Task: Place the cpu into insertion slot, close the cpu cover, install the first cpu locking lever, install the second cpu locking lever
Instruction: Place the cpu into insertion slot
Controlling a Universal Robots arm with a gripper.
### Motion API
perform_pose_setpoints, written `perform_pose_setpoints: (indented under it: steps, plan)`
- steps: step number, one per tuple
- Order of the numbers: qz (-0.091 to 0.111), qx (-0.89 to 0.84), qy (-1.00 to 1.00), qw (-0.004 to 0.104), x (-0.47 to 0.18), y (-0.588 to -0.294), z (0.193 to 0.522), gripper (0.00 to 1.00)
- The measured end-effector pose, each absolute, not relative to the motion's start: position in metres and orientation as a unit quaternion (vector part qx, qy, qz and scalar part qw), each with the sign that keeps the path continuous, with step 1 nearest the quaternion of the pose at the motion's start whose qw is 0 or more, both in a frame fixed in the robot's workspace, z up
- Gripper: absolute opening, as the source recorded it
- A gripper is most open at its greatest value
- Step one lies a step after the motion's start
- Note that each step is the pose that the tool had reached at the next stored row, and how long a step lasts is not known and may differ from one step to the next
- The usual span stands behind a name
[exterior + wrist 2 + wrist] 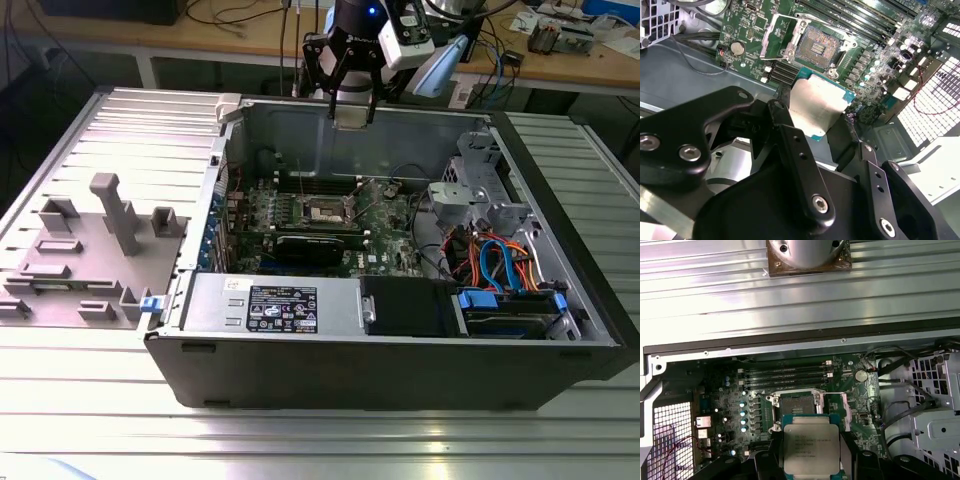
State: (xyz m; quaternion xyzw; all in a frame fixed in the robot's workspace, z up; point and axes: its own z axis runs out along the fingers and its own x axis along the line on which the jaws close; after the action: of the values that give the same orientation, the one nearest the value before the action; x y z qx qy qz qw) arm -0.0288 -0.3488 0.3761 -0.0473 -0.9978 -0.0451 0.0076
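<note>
My gripper hangs above the motherboard in the open computer case, shut on the cpu. In both wrist views the cpu is a flat square chip with a silvery top, clamped by its edges between the black fingers. The insertion slot lies bare on the green motherboard, below and ahead of the chip. The cpu cover stands swung open beside the slot. The locking levers are thin silver wires beside the slot.
A black card lies just in front of the slot. Memory slots run behind it. A power supply and a drive bay with coloured cables fill the case's front and right. A grey fixture sits outside on the exterior view's left.
</note>
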Motion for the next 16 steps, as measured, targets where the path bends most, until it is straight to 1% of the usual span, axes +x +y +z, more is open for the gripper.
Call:
perform_pose_setpoints:
  steps: [16]
  plan:
    - [-0.045,-0.052,-0.998,0.007,-0.0288,-0.3488,0.3761,0.54]
